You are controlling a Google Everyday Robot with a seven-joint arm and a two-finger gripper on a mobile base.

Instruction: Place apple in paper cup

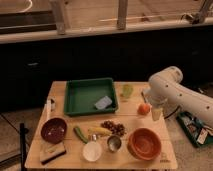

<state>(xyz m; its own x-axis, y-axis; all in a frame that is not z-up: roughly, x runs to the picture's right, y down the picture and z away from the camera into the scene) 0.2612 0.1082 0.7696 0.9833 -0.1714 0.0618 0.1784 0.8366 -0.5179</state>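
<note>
The apple (pixel 144 108), small and red-orange, sits on the wooden table (pixel 65 90) near its right edge. My gripper (pixel 156 113) hangs from the white arm (pixel 172 90) just right of the apple, well above the table, open and holding nothing. The white paper cup (pixel 92 150) stands near the front edge at the middle, well to the left of and in front of the apple. It stands upright and its pale inside shows.
A metal cup (pixel 114 143) and an orange bowl (pixel 144 143) stand right of the paper cup. Grapes (pixel 114 127), a banana (pixel 99 131), a dark red bowl (pixel 54 130) and a green tray (pixel 90 95) fill the middle and left. A pale green cup (pixel 128 90) stands behind the apple.
</note>
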